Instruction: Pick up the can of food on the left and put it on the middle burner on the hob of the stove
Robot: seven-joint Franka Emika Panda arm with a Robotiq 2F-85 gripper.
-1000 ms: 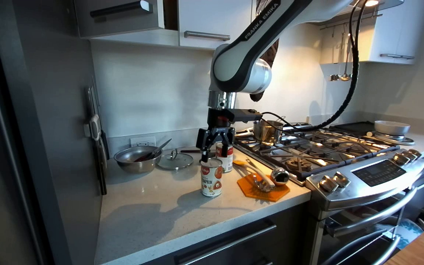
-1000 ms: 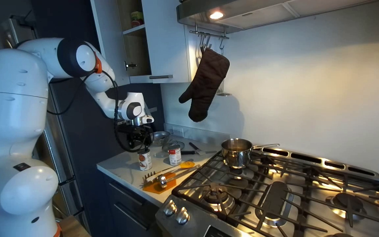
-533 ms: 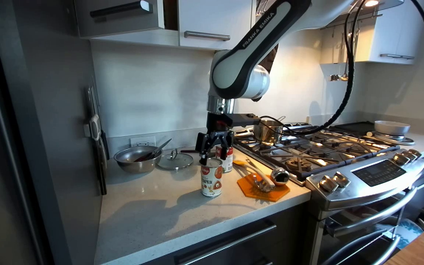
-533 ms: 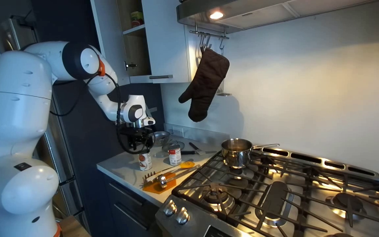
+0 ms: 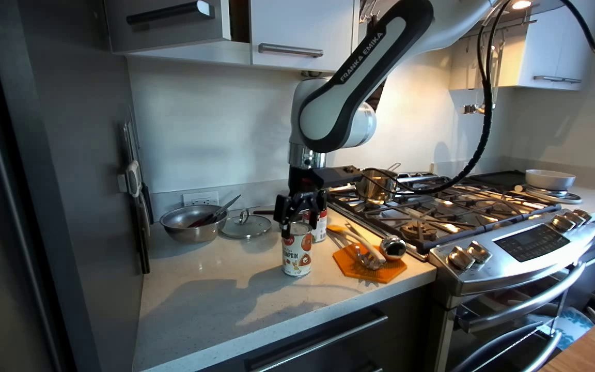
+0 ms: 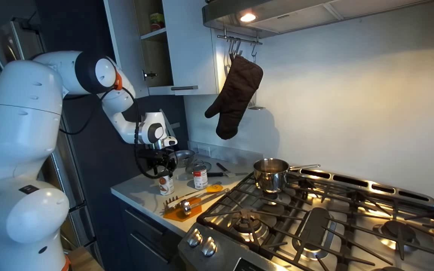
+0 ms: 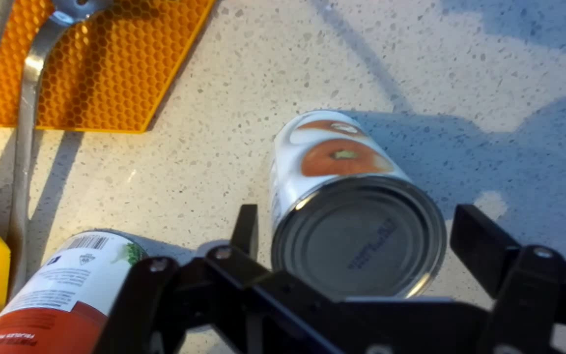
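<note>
1. Pumpkin can point(image 7: 356, 216) stands upright on the surface point(image 5: 225, 274), near a red-and-white can point(image 7: 62, 295).
2. Jaws stand wide on either side of its rim, gaps showing; best to lower them onto the label wall.
3. Close slowly and centred, lest it tip.
4. Lift straight up, well above the hob point(image 6: 352, 210), before crossing to the middle burner point(image 6: 317, 227).

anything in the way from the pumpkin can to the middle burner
Between the pumpkin can and the middle burner, only low things show: utensils partly on the orange mat, then the nearest front burner. The other can and the pot stand off toward the wall, so a raised carry looks likely free.
</note>
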